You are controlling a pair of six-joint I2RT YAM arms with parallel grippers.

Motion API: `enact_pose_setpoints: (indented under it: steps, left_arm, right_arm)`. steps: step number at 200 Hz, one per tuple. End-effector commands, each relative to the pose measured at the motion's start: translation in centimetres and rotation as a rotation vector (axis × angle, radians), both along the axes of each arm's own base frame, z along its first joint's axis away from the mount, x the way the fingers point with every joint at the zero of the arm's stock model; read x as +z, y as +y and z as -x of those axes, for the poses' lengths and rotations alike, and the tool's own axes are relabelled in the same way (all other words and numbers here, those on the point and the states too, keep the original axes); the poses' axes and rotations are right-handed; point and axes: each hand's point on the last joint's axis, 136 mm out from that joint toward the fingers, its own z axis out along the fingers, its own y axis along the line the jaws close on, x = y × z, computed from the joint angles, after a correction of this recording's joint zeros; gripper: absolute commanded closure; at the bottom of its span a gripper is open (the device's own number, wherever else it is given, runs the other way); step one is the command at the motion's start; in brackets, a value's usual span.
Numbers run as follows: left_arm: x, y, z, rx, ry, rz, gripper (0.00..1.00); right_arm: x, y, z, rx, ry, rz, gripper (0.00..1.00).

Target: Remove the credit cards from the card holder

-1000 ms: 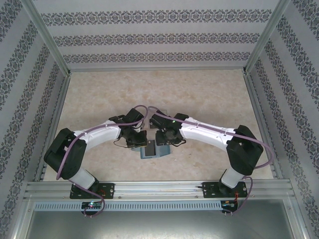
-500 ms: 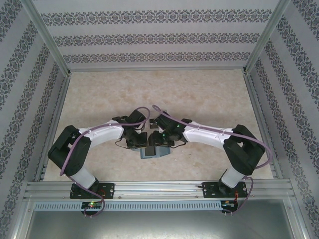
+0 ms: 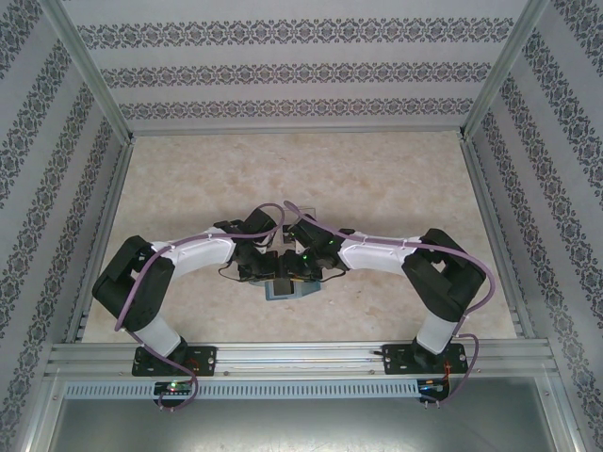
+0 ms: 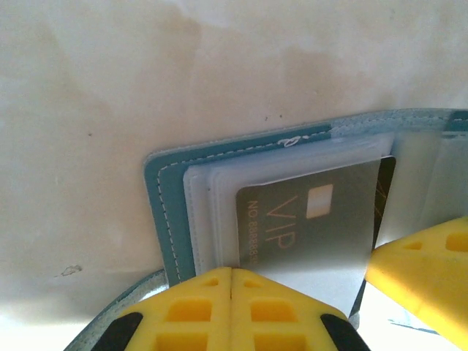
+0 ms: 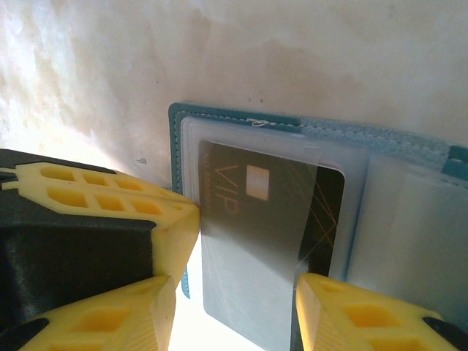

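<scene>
card holder [image 4: 164, 191] lies open on mottled beige table [image 3: 377, 179]; left gripper [image 4: 231, 307] clenched, right gripper [image 5: 235, 292] straddles vip card [image 5: 256, 234].

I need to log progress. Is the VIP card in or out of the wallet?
Partly in. In the left wrist view the VIP card still sits under the clear sleeve of the open blue wallet, its right-hand edge sticking out.

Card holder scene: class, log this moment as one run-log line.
left gripper shut, pinning card holder | right gripper straddling VIP card, part-way out of sleeve
</scene>
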Motion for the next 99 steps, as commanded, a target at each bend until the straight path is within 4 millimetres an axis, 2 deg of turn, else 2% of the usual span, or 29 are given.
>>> enact_pose_setpoints:
  steps: [1,50,99]
  left_arm:
    - [-0.1,-0.4,0.6,-0.03,0.021,-0.003,0.99]
    - [0.3,-0.4,0.5,-0.029,0.013,0.001,0.99]
    - [0.3,-0.1,0.6,-0.027,0.016,-0.013,0.99]
  right_arm:
    - [-1.9,-1.0,-0.2,-0.023,0.014,0.048,0.53]
    - [-2.9,-3.0,-0.3,-0.032,-0.001,0.157,0.53]
    - [-2.3,-3.8,-0.5,-0.028,-0.024,0.199,0.53]
